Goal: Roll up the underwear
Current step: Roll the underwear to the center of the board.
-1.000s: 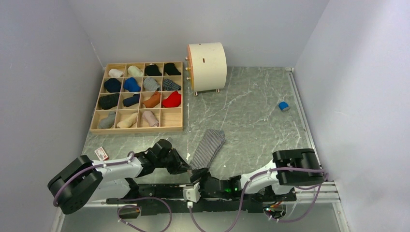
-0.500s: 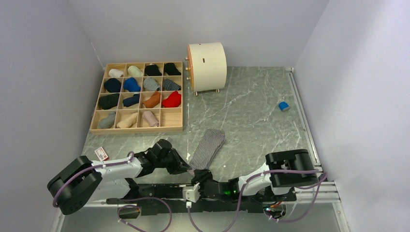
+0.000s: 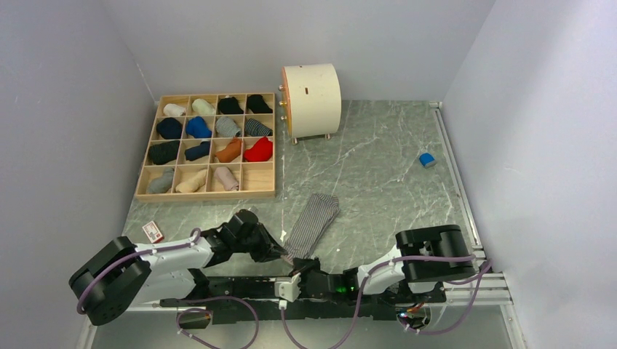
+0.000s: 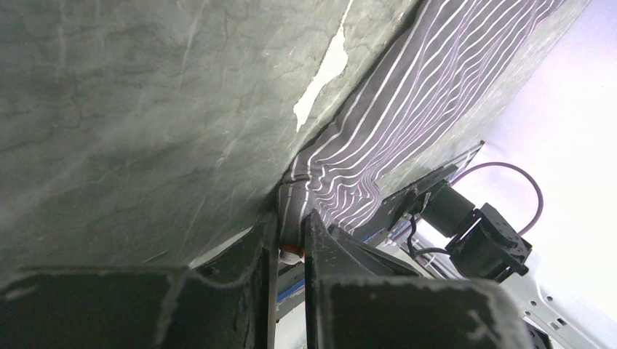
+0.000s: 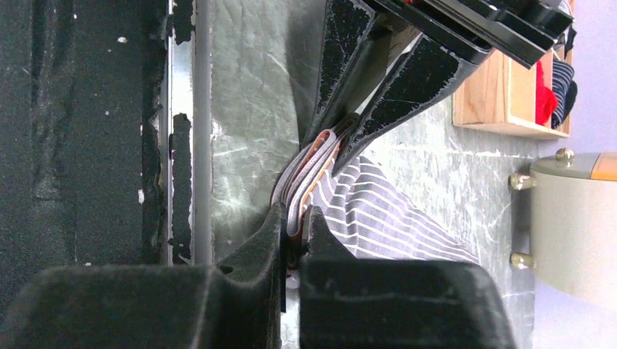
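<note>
The grey underwear with fine white stripes lies stretched out on the marble table, its near end at the front edge. My left gripper is shut on that near end; in the left wrist view the hem is bunched between the fingers of the left gripper. My right gripper is shut on the same folded hem right beside it. The right wrist view shows the right gripper pinching the layered edge of the underwear, with the left gripper's fingers just beyond.
A wooden compartment tray holding several rolled garments stands at the back left. A cream cylinder stands behind the middle, a small blue block lies at the right, and a red-and-white card lies at the left.
My right gripper has slid left to the near hem and closed on it. The left gripper has kept its grip in place.
</note>
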You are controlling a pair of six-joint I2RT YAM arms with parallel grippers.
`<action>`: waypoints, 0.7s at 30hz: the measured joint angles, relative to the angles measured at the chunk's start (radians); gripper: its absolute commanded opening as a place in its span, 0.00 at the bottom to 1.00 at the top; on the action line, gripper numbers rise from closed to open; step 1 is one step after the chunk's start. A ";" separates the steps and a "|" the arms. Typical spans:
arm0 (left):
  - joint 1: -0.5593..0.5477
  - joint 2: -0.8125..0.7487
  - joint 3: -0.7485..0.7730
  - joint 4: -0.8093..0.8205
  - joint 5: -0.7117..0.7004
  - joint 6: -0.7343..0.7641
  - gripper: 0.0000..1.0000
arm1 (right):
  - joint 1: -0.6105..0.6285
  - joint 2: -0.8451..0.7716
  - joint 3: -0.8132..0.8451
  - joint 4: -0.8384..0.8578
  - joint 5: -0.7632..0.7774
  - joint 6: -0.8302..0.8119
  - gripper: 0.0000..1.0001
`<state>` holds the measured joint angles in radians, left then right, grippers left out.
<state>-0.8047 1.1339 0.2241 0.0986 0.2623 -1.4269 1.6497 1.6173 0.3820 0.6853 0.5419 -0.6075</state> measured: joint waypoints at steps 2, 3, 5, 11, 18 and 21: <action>0.000 -0.007 0.000 -0.010 -0.003 0.000 0.28 | -0.002 0.000 0.000 0.005 -0.004 0.012 0.00; 0.000 -0.012 0.000 -0.015 -0.005 0.000 0.36 | -0.004 0.000 0.000 0.007 -0.010 0.022 0.00; 0.000 -0.029 0.001 -0.043 -0.011 0.003 0.53 | -0.016 0.000 0.000 0.019 -0.032 0.066 0.00; 0.000 -0.142 0.023 -0.142 -0.064 0.002 0.87 | -0.100 -0.047 -0.026 0.059 -0.166 0.275 0.00; 0.000 -0.227 0.080 -0.309 -0.158 0.035 0.91 | -0.237 -0.063 -0.088 0.192 -0.377 0.549 0.00; 0.001 -0.269 0.097 -0.364 -0.198 0.051 0.90 | -0.304 -0.068 -0.124 0.254 -0.467 0.675 0.00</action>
<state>-0.8040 0.8654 0.3210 -0.2653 0.0643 -1.3762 1.3453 1.5490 0.2581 0.9390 0.0750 0.0673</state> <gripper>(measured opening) 0.914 0.045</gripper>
